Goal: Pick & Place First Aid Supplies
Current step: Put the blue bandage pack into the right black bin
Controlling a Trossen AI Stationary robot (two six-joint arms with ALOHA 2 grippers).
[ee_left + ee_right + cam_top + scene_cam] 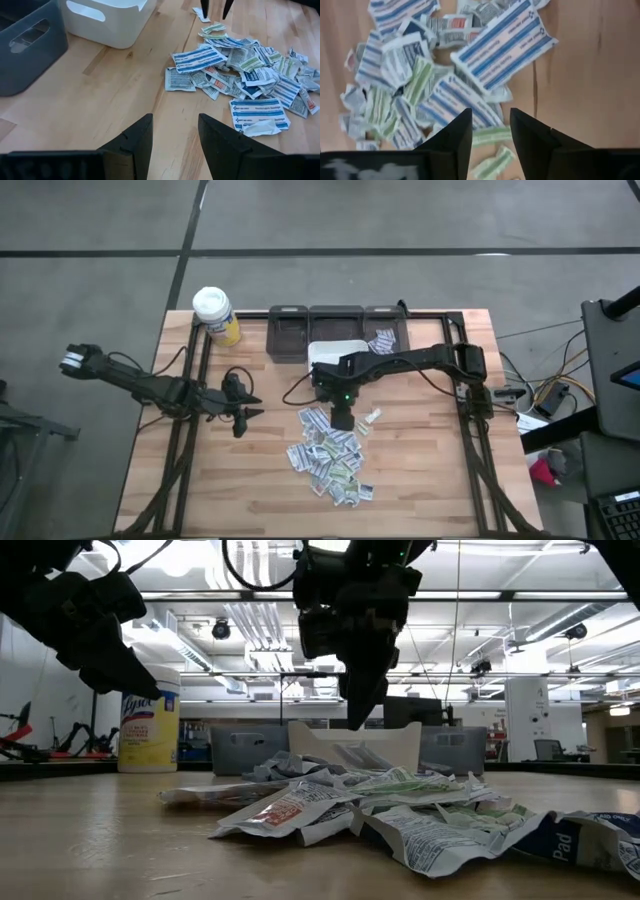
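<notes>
From above, we see the right claw (pixel 343 420) over the top edge of the packets (pixel 330 455) heaped mid-bench (pixel 250 480); bare wood surrounds them. The left claw (pixel 240 416) waits well apart, fingers spread. Low, packets look crumpled. At the right wrist, the fingers (pixel 455 137) stand apart, seemingly empty.

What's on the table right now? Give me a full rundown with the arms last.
packets: many, white-grey with blue, green or red print, piled on the table's front middle
loose packets: a few, in the rear right grey bin
white bin: one, behind the pile
grey bins: three, in a row at the rear edge
wipes bottle: one, yellow with white lid, rear left corner
table: one, light wood
left gripper: open, empty, left of the pile
right gripper: open, empty, above the pile's rear edge
</notes>
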